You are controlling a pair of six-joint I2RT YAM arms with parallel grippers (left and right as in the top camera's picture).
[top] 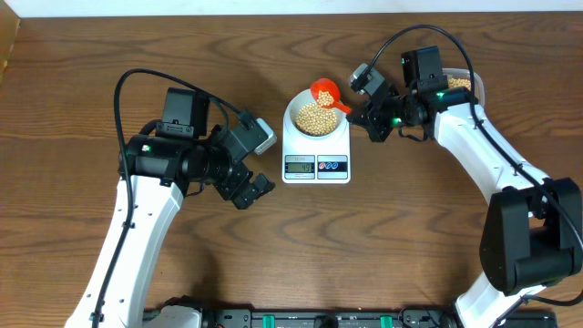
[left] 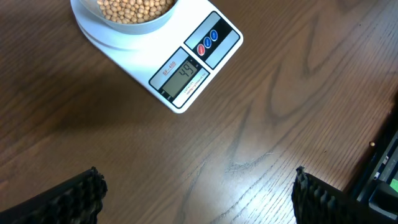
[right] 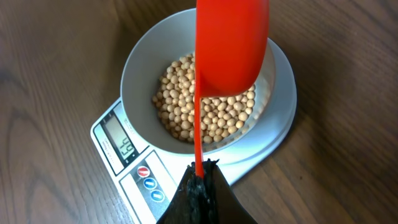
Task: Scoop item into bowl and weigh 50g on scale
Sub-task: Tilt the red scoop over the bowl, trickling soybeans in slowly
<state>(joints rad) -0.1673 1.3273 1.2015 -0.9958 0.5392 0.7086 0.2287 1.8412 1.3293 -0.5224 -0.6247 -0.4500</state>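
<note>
1. The right gripper (right: 200,183) is clamped on the red scoop (right: 231,43), holding it over the bowl (right: 134,68).
2. The beans (right: 186,109) lie in the bowl, which sits on the scale (right: 140,186).
3. The left gripper (left: 199,196) hangs spread wide above the table (left: 280,93).

The surface (top: 73,55) is dark brown wood with a visible grain. An orange-red scoop (top: 325,92) with a thin handle is in the air, a little right of the middle. At far right a pale tub (top: 475,85) is mostly hidden. A black rail (top: 301,319) runs along the near edge.
</note>
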